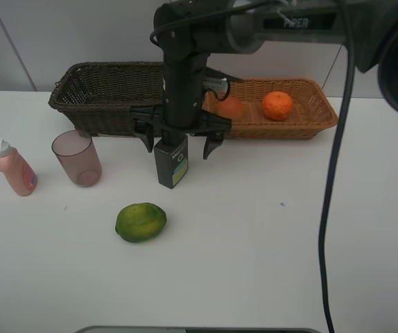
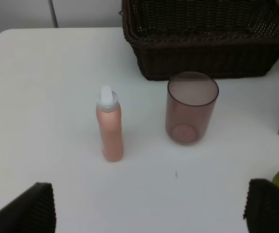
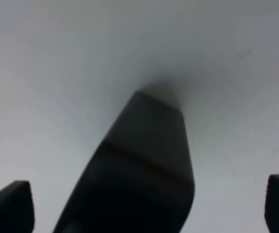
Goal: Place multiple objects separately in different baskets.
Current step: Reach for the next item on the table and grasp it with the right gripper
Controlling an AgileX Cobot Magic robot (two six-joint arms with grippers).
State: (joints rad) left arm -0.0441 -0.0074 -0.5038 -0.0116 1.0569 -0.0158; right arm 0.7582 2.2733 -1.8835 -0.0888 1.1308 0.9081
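My right gripper (image 1: 177, 142) is open, its fingers on either side of the top of the upright dark green-labelled bottle (image 1: 171, 164), which stands on the table. The right wrist view shows the bottle (image 3: 144, 160) between the fingertips (image 3: 8, 206), not clamped. The orange (image 1: 277, 105) and the red-yellow fruit (image 1: 229, 107) lie in the orange-tan basket (image 1: 320, 114). The dark brown basket (image 1: 102, 87) shows nothing inside. The green fruit (image 1: 141, 222), mauve cup (image 1: 78, 158) and pink bottle (image 1: 15, 168) are on the table. My left gripper (image 2: 149, 208) is open and empty, above the table short of the pink bottle (image 2: 110, 127) and cup (image 2: 190, 109).
The white table (image 1: 289, 243) stretches to the right and front. The right arm (image 1: 185, 62) reaches across in front of where the two baskets meet, and its black cable (image 1: 334, 173) hangs down on the right.
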